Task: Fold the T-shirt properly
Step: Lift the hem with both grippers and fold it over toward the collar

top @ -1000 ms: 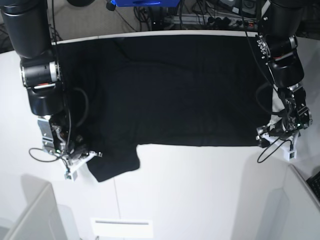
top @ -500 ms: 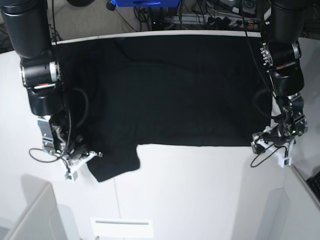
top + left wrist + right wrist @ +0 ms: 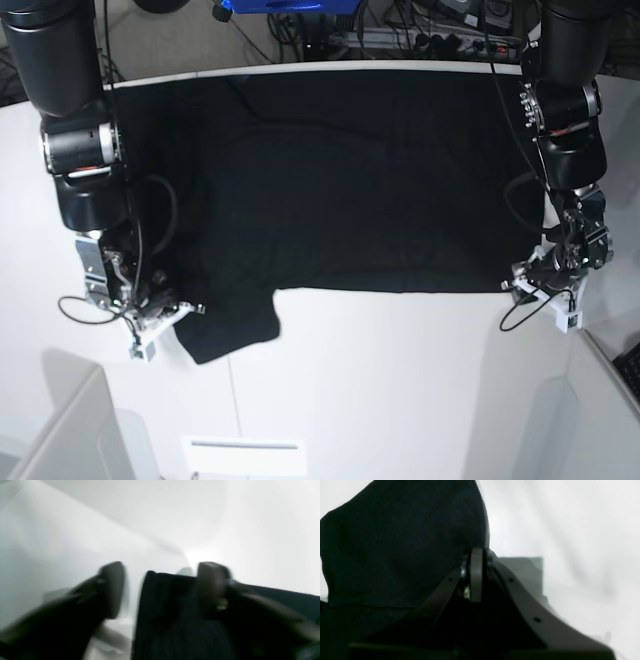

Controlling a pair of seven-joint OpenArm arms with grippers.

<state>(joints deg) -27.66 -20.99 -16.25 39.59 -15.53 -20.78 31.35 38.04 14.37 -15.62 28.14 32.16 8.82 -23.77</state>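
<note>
Base view: black T-shirt (image 3: 340, 180) lies spread across the white surface (image 3: 400, 380) toward its far edge. Left gripper (image 3: 160, 590) fingers apart, straddling the shirt's corner. Right gripper (image 3: 476, 577) fingers together, clamping the sleeve (image 3: 225, 330).

The T-shirt (image 3: 340, 180), large, black and plain on its visible side, lies spread flat across the white table (image 3: 400, 380). One short sleeve (image 3: 230, 325) projects toward the near edge.
</note>
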